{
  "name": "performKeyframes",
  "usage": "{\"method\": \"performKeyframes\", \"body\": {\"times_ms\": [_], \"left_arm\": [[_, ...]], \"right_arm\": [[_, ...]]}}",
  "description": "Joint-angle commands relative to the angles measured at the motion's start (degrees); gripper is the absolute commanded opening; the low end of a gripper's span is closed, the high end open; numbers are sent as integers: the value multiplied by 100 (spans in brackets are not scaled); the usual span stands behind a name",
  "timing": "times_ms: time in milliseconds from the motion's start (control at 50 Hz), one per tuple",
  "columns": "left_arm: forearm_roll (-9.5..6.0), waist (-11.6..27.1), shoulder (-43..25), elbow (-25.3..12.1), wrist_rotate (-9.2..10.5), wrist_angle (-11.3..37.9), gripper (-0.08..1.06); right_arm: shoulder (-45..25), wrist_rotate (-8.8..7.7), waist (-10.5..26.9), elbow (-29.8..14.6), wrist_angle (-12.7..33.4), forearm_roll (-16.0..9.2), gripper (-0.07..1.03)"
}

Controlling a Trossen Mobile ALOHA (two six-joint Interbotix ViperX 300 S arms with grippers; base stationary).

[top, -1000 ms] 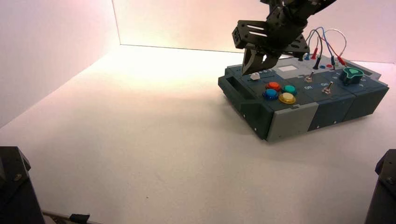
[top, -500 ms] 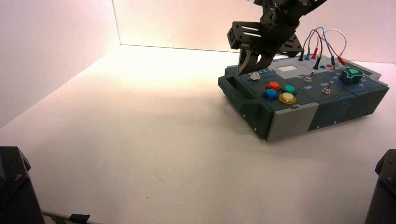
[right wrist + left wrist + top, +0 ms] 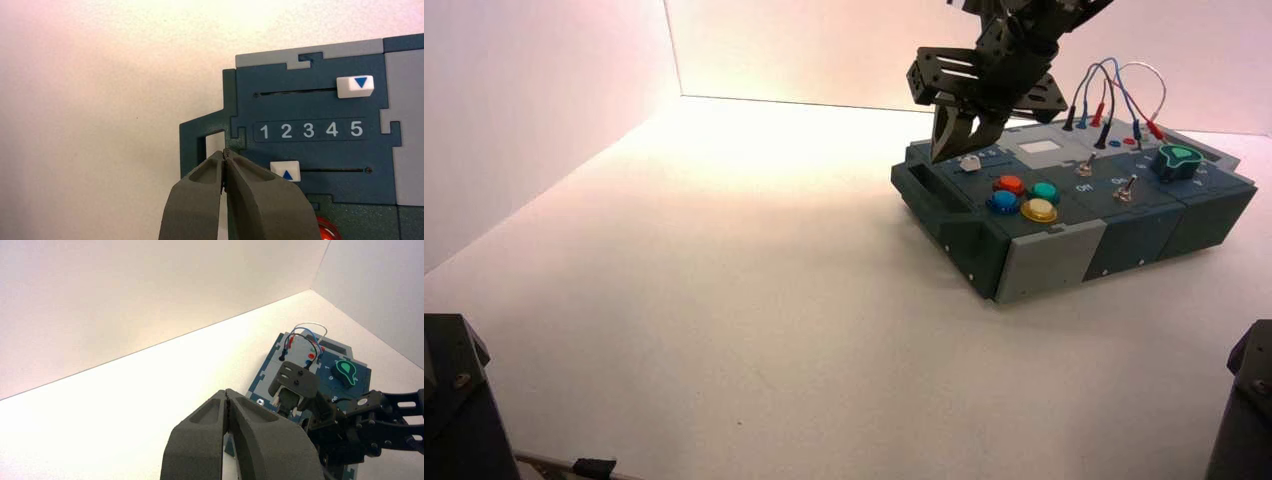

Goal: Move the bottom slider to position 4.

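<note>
Over the box's slider corner hung the right gripper, jaws pressed together, tips just beside the bottom slider, whose white knob with blue arrow sat below numeral 2 on the printed row 1–5, while the twin knob sat by 5. Step judged in hand: lining up to push; next move would call for nudging the knob along its slot to position 4. Left gripper, jaws pressed together, waited well apart above the desk.
</note>
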State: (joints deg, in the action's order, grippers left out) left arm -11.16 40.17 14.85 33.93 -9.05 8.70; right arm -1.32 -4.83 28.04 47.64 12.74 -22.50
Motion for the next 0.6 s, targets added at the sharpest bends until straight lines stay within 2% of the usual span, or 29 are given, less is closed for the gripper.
{"method": "performKeyframes", "body": {"times_ms": [20,600], "left_arm": [[18,-26,53,-105,-35,-62,-3],[18,-26,53,-114,-35,-62,-3]], "right_arm": [[88,-18,-114,-114,9,18,-2],[88,-18,-132,-141,35,62,-2]]}}
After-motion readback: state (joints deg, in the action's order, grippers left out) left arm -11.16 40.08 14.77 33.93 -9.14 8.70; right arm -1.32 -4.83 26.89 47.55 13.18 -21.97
